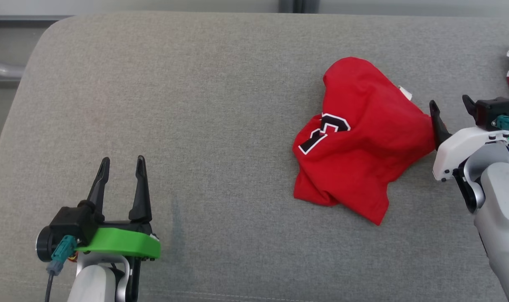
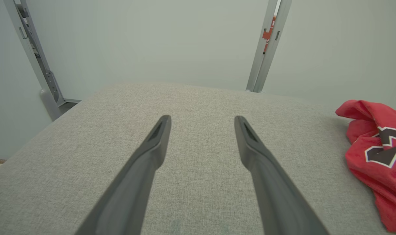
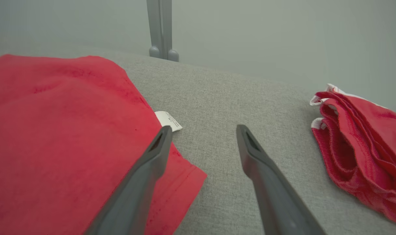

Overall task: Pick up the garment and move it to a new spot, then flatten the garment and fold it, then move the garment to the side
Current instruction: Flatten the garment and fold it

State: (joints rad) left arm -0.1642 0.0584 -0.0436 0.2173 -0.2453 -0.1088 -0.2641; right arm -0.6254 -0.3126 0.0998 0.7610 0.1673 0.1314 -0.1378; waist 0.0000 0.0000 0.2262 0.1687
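Red garment (image 1: 359, 138) crumpled on cushion (image 1: 195, 105); right tool (image 1: 449, 100) spread at its edge.

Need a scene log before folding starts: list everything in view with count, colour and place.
garment: one, red with a black-and-white number, crumpled right of centre on the cushion
label: one, white, at the garment's far edge
second cloth: one, red with white trim, bunched at the cushion's far right
cushion: one, grey, under everything
posts: two, grey metal, behind the cushion
left gripper: one, dark fingers, open, lower left over bare cushion
right gripper: one, dark fingers, open, at the garment's right edge
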